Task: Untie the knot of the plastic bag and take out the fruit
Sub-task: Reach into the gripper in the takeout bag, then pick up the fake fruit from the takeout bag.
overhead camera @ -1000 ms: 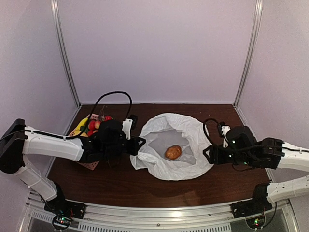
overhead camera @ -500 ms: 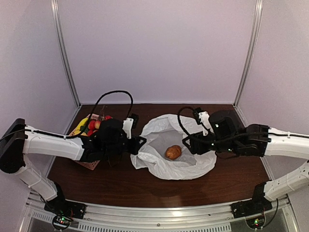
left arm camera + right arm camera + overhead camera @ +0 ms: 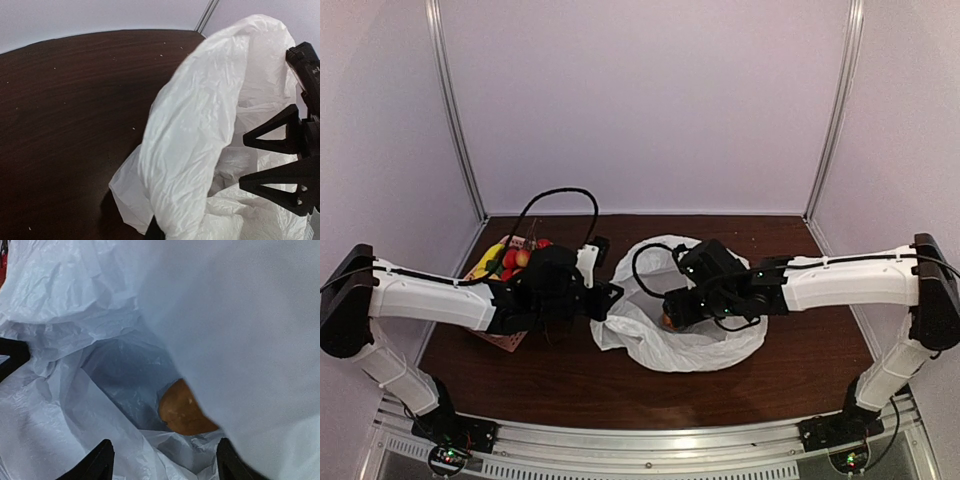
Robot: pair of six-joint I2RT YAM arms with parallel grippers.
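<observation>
The white plastic bag (image 3: 712, 346) lies open mid-table, and no knot shows on it. My left gripper (image 3: 608, 299) is shut on the bag's left rim and holds that side lifted; in the left wrist view only a dark fingertip (image 3: 156, 232) shows under the plastic bag (image 3: 210, 115). My right gripper (image 3: 672, 308) reaches into the bag's mouth from the right, open. In the right wrist view the orange-brown fruit (image 3: 186, 410) lies in the bag (image 3: 240, 315) just ahead of the right gripper (image 3: 162, 467), between its spread fingers and untouched. A fold of bag covers part of the fruit.
A pink basket (image 3: 510, 340) with red and yellow fruit (image 3: 508, 260) stands at the left, partly under my left arm. A black cable (image 3: 560, 195) loops above that arm. The brown table (image 3: 560, 385) is enclosed by white walls at the back and sides.
My right arm has swung left from the bag's right edge into its mouth, over the fruit. The left arm has kept its hold and place.
</observation>
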